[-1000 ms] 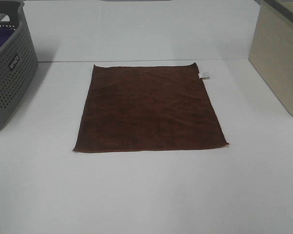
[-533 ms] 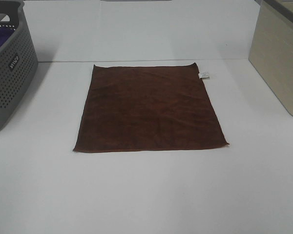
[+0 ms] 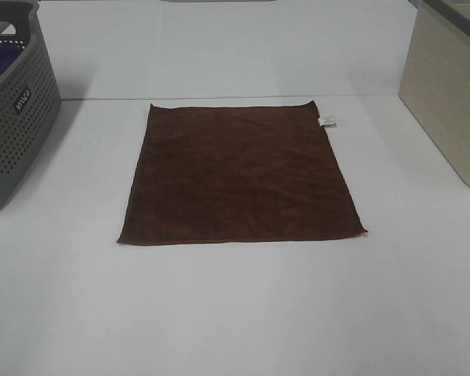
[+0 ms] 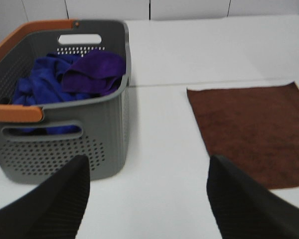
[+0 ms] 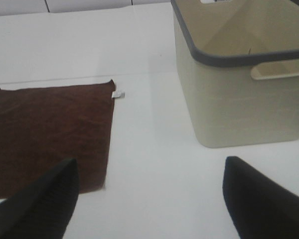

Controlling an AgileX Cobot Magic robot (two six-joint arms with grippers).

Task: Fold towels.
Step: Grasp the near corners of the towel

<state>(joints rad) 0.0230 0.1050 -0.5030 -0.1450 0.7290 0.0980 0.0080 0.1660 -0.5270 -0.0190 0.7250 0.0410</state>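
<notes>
A dark brown towel (image 3: 239, 174) lies flat and unfolded on the white table, with a small white tag (image 3: 327, 121) at its far right corner. It also shows in the left wrist view (image 4: 254, 132) and the right wrist view (image 5: 47, 134). My left gripper (image 4: 147, 199) is open, held high on the near side, short of the grey basket and the towel. My right gripper (image 5: 149, 199) is open, held high on the near side, short of the towel and the beige bin. Neither arm shows in the exterior high view.
A grey perforated basket (image 3: 16, 117) with orange handles stands at the left and holds blue and purple cloths (image 4: 70, 77). A beige bin (image 3: 450, 86) with a grey rim stands at the right, empty inside (image 5: 239, 30).
</notes>
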